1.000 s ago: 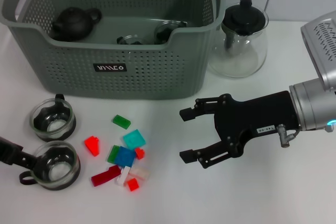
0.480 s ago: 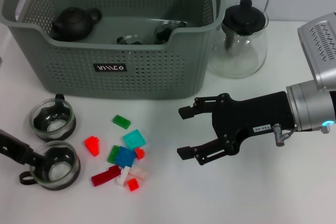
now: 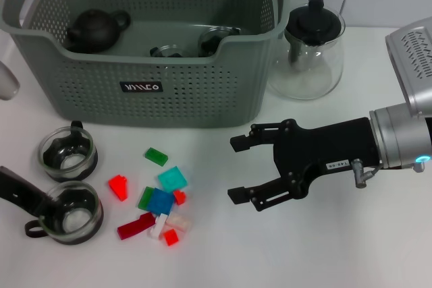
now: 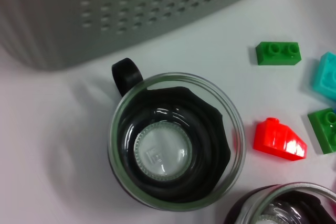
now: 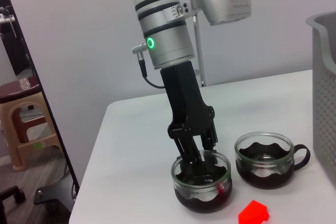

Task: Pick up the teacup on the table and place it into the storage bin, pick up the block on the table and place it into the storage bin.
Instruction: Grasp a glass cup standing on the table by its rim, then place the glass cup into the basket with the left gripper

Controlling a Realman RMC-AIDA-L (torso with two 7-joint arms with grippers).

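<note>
A: Where do we find the left gripper [image 5: 197, 157]?
B: Fingers closing on the rim of the teacup [image 3: 69, 212], in front of the storage bin [image 3: 148, 65].
A: The right gripper [image 3: 241, 169]?
B: Spread wide, beside the blocks [image 3: 159, 200].

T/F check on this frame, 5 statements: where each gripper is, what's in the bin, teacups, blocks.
1. The right gripper holds a block. False: it is open and empty, out over the table right of the blocks.
2. The left gripper reaches into the nearer teacup. True.
3. Both teacups by the blocks still stand on the table. True: the farther teacup also sits in front of the storage bin.
4. The storage bin is empty. False: a dark teapot and some glassware lie inside.
5. The glass teapot is inside the bin. False: it stands on the table, to the bin's right.
</note>
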